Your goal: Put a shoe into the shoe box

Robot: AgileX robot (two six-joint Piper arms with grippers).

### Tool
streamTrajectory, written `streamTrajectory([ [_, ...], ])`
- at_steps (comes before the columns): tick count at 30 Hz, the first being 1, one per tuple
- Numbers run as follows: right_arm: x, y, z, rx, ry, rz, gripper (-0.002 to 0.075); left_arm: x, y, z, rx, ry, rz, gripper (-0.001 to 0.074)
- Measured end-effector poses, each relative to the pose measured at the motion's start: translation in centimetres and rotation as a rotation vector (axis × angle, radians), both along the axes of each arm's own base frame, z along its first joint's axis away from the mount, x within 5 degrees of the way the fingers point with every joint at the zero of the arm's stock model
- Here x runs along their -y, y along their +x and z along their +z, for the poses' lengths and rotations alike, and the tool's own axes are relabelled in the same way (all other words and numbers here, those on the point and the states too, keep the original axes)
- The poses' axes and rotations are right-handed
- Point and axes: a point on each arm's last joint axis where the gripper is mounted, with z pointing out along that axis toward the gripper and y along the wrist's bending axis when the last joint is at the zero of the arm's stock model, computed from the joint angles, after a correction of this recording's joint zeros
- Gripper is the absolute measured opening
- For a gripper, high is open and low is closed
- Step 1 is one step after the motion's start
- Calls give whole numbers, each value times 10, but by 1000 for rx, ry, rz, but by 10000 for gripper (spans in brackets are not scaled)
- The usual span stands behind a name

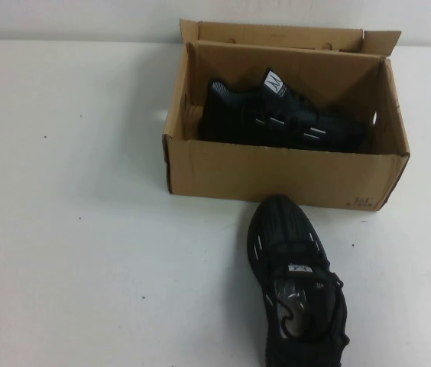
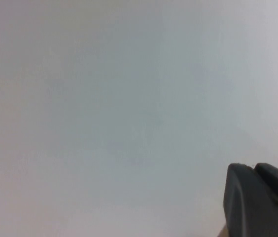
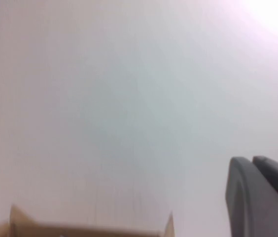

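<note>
high view: one shoe in the box, its mate outside

the box [image 1: 277,180] stands open on the table [image 1: 70,229], lid flap up. a black shoe [image 1: 280,115] lies inside it on its side. the mate [image 1: 296,283] sits on the table just in front of the box, toe toward it. left gripper [image 2: 260,202] and right gripper [image 3: 260,195], seen only by wrist cameras, are closed and empty; the right wrist view catches the box's top edge.

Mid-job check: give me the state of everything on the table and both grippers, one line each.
Brown cardboard shoe box: open, lid flap back, one shoe inside.
Black knit sneaker in the box: lying on its side.
Black knit sneaker on the white table: upright, outside, toe toward box.
Left gripper: shut, empty, over bare table.
Right gripper: shut, empty, near box.
</note>
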Motion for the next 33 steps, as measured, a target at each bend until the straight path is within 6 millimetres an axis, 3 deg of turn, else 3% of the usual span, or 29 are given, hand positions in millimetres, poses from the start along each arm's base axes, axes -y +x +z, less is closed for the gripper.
streamTrajectory([
  [5,2,-10,17,214,21,-9,-17,1,-6,10,129,-8,-16,-4],
  [13,3,-17,25,332,43,-15,-17,2,-10,17,213,-30,-37,-4],
  [19,6,-31,42,519,79,-21,-17,2,-29,38,485,-76,-88,-4],
  [24,8,-53,97,602,164,49,-17,0,-47,86,572,-81,-83,-4],
  [28,9,-67,144,515,230,124,-17,-3,-55,130,456,-82,-48,-4],
  [31,6,-53,168,316,238,136,-17,-5,-42,155,272,-82,-18,-4],
  [33,3,-37,177,150,229,130,-17,-5,-25,159,126,-81,-2,-4],
])
